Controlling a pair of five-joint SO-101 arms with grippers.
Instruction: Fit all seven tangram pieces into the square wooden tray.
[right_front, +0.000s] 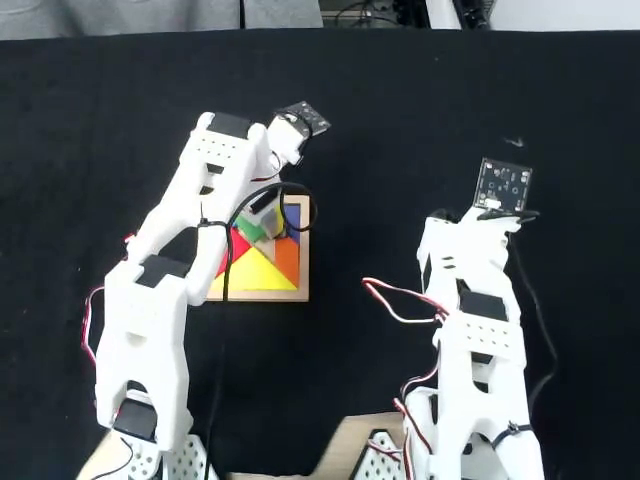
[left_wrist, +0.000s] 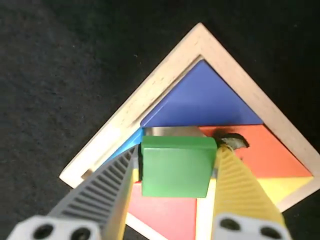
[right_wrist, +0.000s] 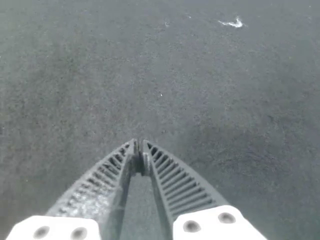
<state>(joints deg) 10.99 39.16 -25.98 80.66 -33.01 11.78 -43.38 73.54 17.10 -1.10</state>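
On the left of the high view, we see the left arm (right_front: 170, 270) leaning over the square wooden tray (right_front: 262, 294), which lies on the black table (right_front: 400, 100). In the left wrist view, the left gripper (left_wrist: 177, 150) is clamped on the green square (left_wrist: 175, 167), with one finger against each of two opposite sides. The square sits over the middle of the tray. We cannot tell whether it touches the tray floor. A strip of bare floor (left_wrist: 172, 131) shows just beyond it.

The blue triangle (left_wrist: 202, 100) fills the tray corner beyond the strip. The orange parallelogram (left_wrist: 265, 155), yellow triangle (left_wrist: 287, 187) and red triangle (left_wrist: 165, 215) lie flat in the tray around the square. A light blue piece (left_wrist: 127, 142) shows beside the grey finger (left_wrist: 107, 182).

To the right, well apart from the tray, stands the right arm (right_front: 480, 330). The right gripper (right_wrist: 139, 150) is clenched, tips together and holding nothing, above bare cloth.
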